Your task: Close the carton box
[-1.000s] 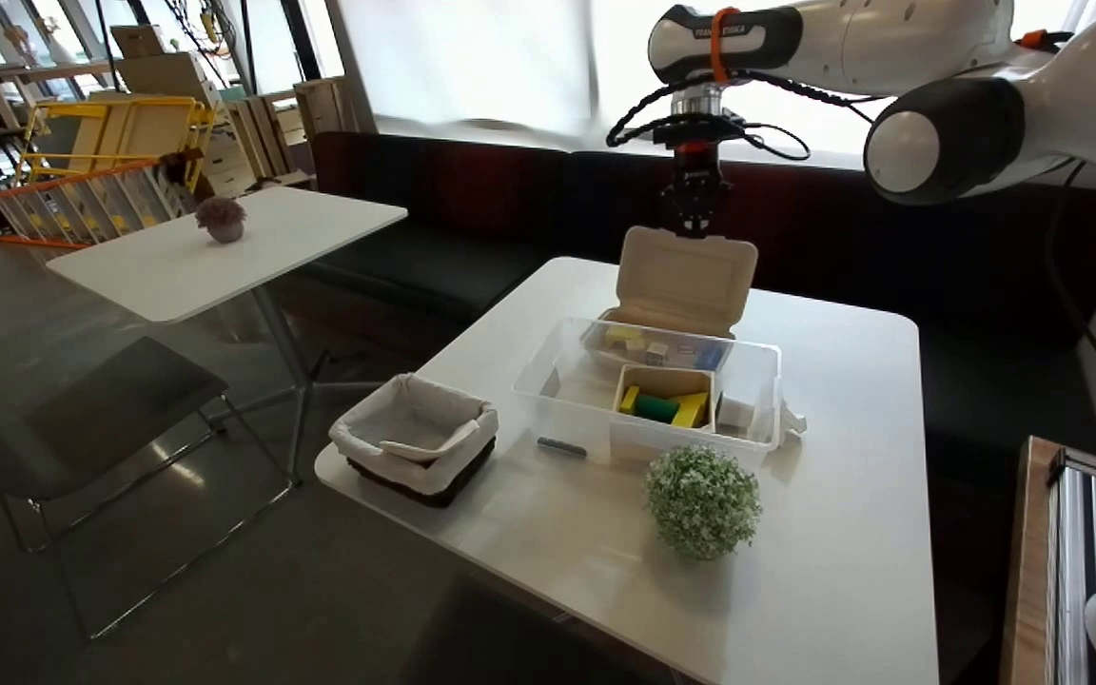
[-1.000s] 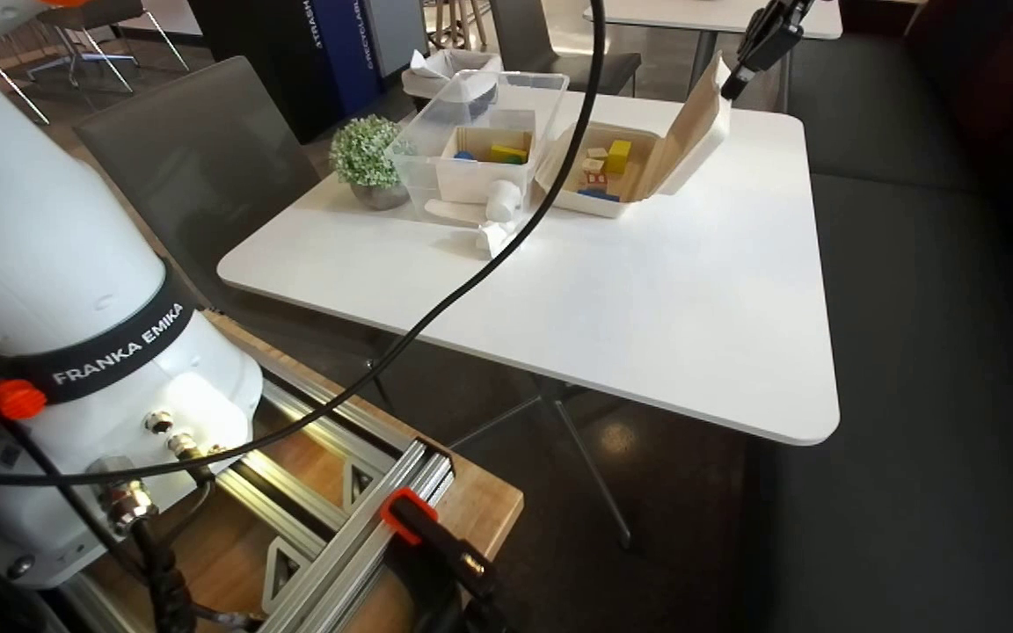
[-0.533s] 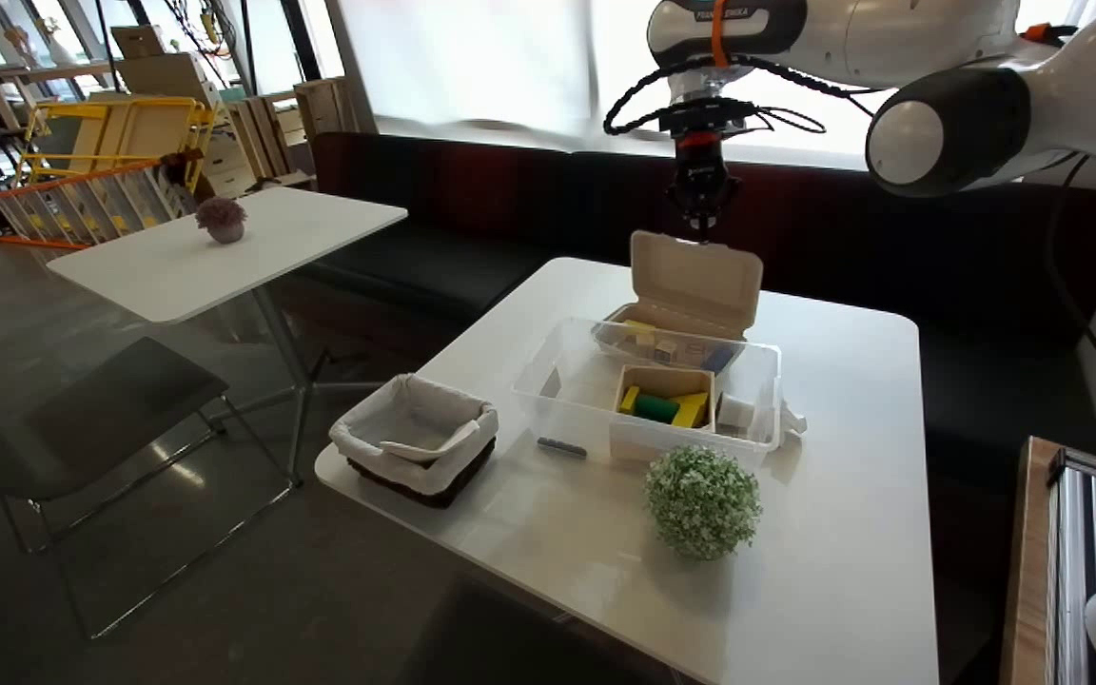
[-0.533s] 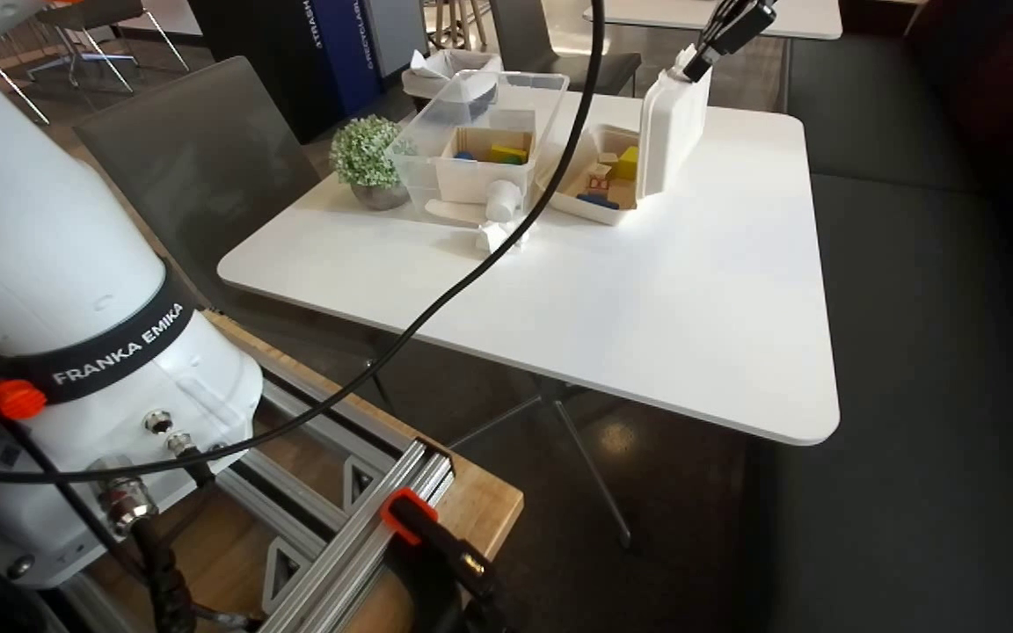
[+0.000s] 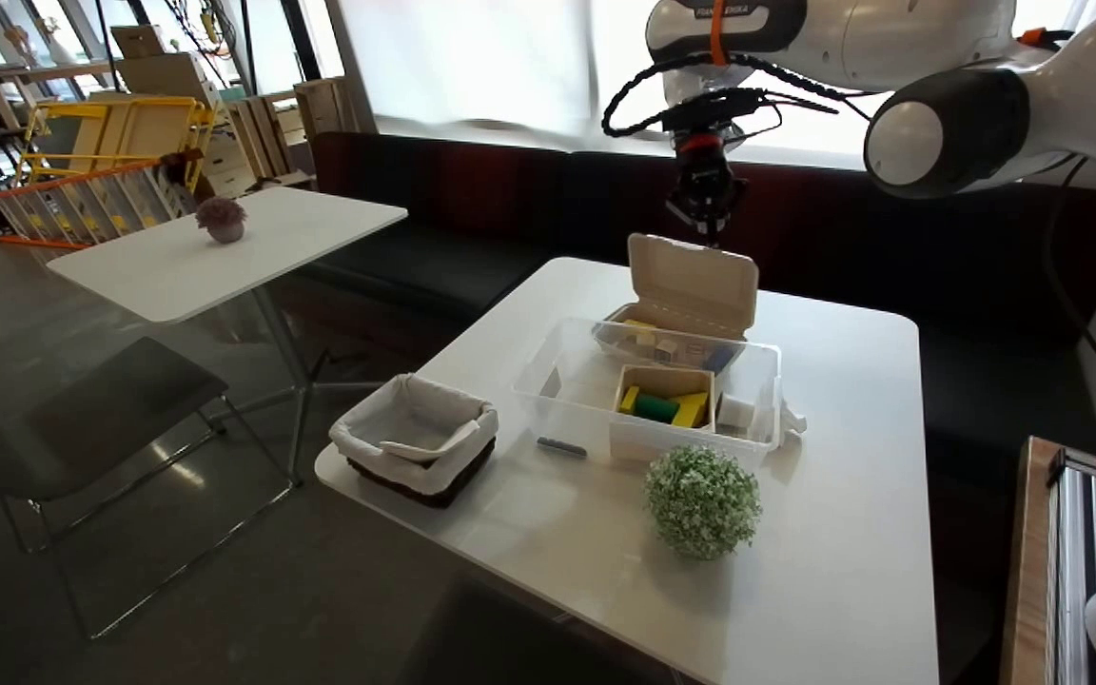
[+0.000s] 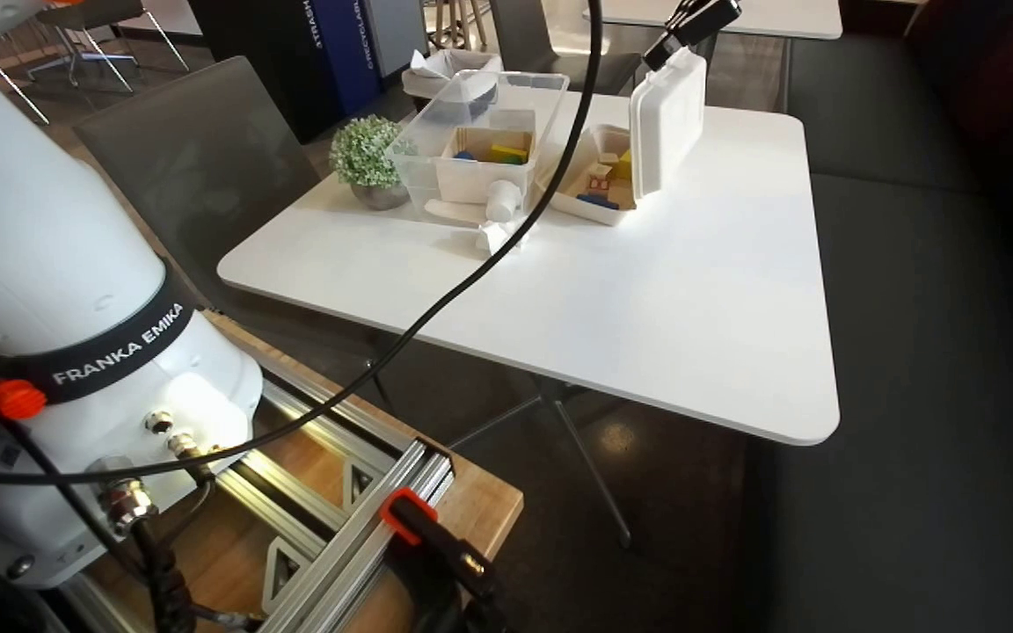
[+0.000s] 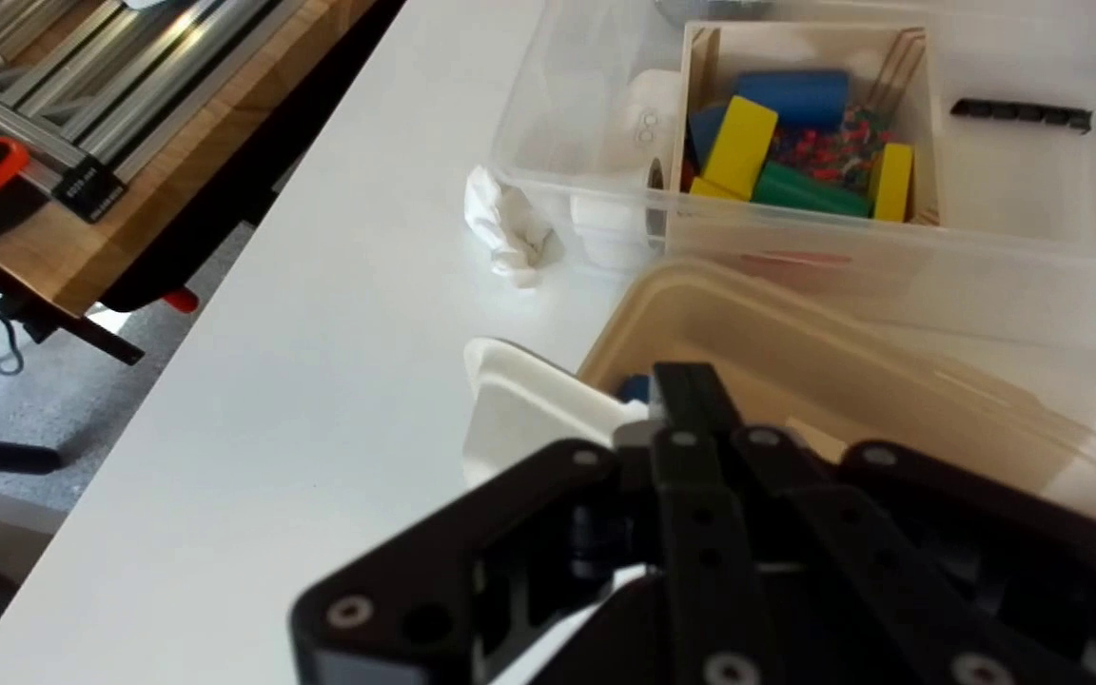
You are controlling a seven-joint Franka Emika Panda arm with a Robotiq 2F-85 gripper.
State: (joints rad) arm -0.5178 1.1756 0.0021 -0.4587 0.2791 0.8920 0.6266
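Note:
The pale beige carton box [image 5: 676, 350] stands on the white table with its hinged lid [image 5: 695, 281] raised. In an exterior view the lid [image 6: 669, 123] stands near upright, its outer face showing, above the box base [image 6: 588, 207] with yellow and blue blocks inside. My gripper [image 5: 711, 233] is at the lid's top edge, from behind. In an exterior view the fingertips [image 6: 660, 58] reach over that edge. In the wrist view the fingertips [image 7: 694, 385] are together, beside the white lid [image 7: 529, 404] and above the box interior [image 7: 852, 371]; nothing shows between them.
A clear plastic bin [image 5: 548, 419] holding a small box of blocks stands beside the carton. A green plant [image 5: 702, 502], a lined basket [image 5: 415, 433], a grey bar [image 5: 562, 447] and crumpled white paper [image 7: 507, 226] are also on the table.
The lid has swung from leaning back to near upright, toward the box base. My gripper has moved with its top edge toward the box and tilted. The base shifted slightly, then stayed still.

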